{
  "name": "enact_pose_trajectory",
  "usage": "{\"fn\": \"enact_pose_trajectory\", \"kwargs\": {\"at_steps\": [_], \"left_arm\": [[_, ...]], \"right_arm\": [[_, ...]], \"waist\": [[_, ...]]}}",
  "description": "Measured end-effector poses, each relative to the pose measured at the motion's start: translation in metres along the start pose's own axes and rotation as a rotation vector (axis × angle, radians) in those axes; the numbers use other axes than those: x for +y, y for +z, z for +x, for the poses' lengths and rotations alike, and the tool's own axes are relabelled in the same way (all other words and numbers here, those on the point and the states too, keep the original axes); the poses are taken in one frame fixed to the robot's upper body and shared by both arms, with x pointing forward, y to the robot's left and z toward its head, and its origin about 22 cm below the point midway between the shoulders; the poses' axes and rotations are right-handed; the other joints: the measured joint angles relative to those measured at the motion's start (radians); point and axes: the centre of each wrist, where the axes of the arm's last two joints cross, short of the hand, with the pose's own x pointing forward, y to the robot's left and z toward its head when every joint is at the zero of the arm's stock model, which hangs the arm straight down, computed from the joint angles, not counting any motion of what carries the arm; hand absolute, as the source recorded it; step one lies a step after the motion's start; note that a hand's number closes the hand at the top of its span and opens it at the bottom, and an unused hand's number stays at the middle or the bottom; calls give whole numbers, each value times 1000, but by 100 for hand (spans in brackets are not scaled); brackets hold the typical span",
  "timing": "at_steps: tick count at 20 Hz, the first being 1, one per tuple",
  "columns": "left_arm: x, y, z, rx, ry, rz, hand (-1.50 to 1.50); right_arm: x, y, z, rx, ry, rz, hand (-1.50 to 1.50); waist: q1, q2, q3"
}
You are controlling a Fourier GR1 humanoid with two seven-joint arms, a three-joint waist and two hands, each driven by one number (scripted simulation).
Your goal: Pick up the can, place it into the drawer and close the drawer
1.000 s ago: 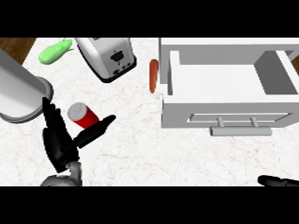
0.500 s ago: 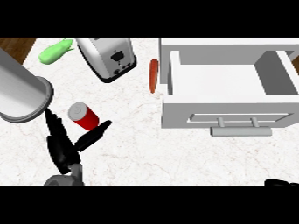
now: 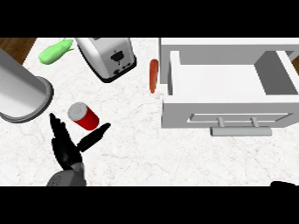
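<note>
Left hand spread, grasping nothing, just short of can standing upright on bench. Probably light, stiff, slick, apt to roll: best gripped across the round side. Right hand cut off, state unclear. Beyond, drawer stands open.

Red can stands upright on the counter (left of the open white drawer).

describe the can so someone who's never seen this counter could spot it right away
Start at the big grey cylinder on the counter's left side. Just right of its base stands the can, upright, above the open left hand. It is the only red thing with a grey lid.
</note>
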Motion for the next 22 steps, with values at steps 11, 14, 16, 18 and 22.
{"fn": "enact_pose_trajectory", "kwargs": {"at_steps": [11,14,16,18,22], "left_arm": [[3,-26,-32,20,17,18,-150],[4,-33,-37,11,26,6,-150],[1,-41,-38,2,28,0,-150],[1,-48,-39,-6,34,-21,-150],[-5,-59,-33,0,41,-94,-150]], "right_arm": [[4,6,14,1,2,3,-150],[-2,-1,8,0,6,1,-150],[-1,-3,11,-5,12,3,-150],[-5,-4,14,-3,12,8,-150],[-4,-5,13,-7,8,9,-150]], "waist": [[-2,0,0],[-2,1,0],[-4,2,0],[-6,2,0],[-6,2,0]]}}
